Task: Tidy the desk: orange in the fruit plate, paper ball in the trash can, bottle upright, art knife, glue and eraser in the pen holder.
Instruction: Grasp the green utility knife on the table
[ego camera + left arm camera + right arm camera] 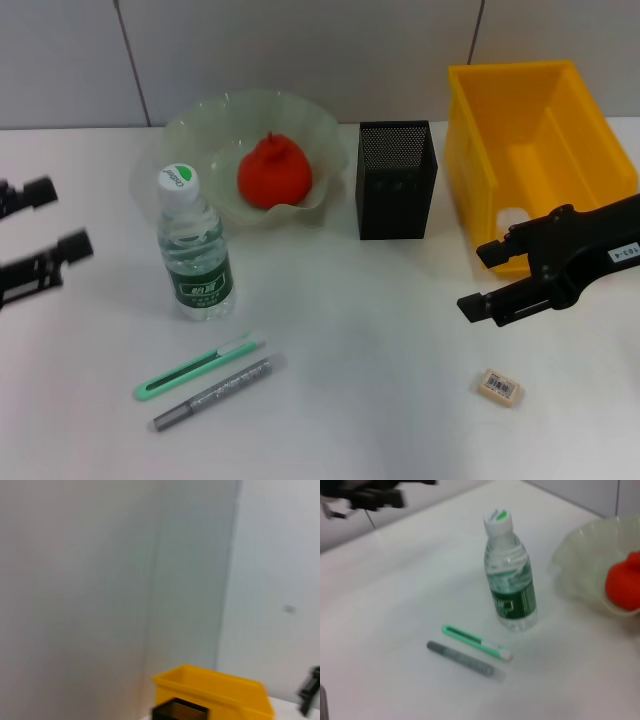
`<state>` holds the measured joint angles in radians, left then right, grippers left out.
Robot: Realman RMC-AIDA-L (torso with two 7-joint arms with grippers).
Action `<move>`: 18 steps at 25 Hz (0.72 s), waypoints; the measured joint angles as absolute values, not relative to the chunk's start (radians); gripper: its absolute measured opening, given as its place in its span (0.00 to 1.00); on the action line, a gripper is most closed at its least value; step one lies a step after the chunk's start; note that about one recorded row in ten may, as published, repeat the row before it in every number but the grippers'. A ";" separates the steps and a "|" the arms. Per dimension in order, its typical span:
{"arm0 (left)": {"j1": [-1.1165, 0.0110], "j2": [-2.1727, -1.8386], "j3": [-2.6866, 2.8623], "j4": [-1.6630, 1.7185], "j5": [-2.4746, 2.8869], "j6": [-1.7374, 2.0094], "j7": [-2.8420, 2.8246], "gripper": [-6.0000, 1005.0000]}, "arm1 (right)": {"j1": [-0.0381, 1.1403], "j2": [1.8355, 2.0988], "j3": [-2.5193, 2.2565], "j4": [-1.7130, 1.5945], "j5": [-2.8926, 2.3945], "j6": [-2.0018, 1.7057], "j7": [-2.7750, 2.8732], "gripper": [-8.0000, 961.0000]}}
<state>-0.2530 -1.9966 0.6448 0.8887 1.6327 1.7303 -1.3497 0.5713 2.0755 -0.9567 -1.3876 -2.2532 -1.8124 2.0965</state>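
Two grippers in head view: right gripper [488, 279] open, empty, just in front of trash can [540, 150], above desk [350, 330]; left gripper [58, 220] open, empty, at far left edge. Eraser [500, 387] near right gripper, seen in head view only. Orange [273, 170] in fruit plate [200, 125]. Bottle [195, 250] upright. Art knife [197, 366] & glue [215, 392] side by side, flat, in front of bottle; right wrist view same. Pen holder [396, 180] betw. plate & can. Left wrist view: mostly wall.
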 joint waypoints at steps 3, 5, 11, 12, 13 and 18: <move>-0.211 -1.989 0.650 0.873 1.668 1.807 -1.281 0.79 | 0.589 2.076 -1.018 -1.436 -2.288 -1.813 2.182 0.84; -0.201 -1.997 0.648 0.873 1.703 1.807 -1.272 0.79 | 0.607 2.076 -1.051 -1.449 -2.304 -1.812 2.228 0.84; -0.198 -2.031 0.641 0.917 1.820 1.766 -1.276 0.78 | 0.637 2.077 -1.078 -1.413 -2.366 -1.789 2.277 0.84; -0.204 -2.042 0.642 0.950 1.863 1.753 -1.293 0.78 | 0.632 2.077 -1.075 -1.405 -2.366 -1.785 2.270 0.84; -0.214 -2.053 0.645 0.997 1.908 1.743 -1.320 0.77 | 0.625 2.077 -1.071 -1.399 -2.366 -1.783 2.260 0.84; -0.232 -2.063 0.655 1.068 1.977 1.736 -1.376 0.76 | 0.565 2.079 -1.062 -1.389 -2.339 -1.778 2.175 0.83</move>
<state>-0.2316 -2.0629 0.6553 1.0675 1.9775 1.7360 -1.3759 0.5651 2.0789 -1.0625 -1.3895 -2.3390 -1.7783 2.1754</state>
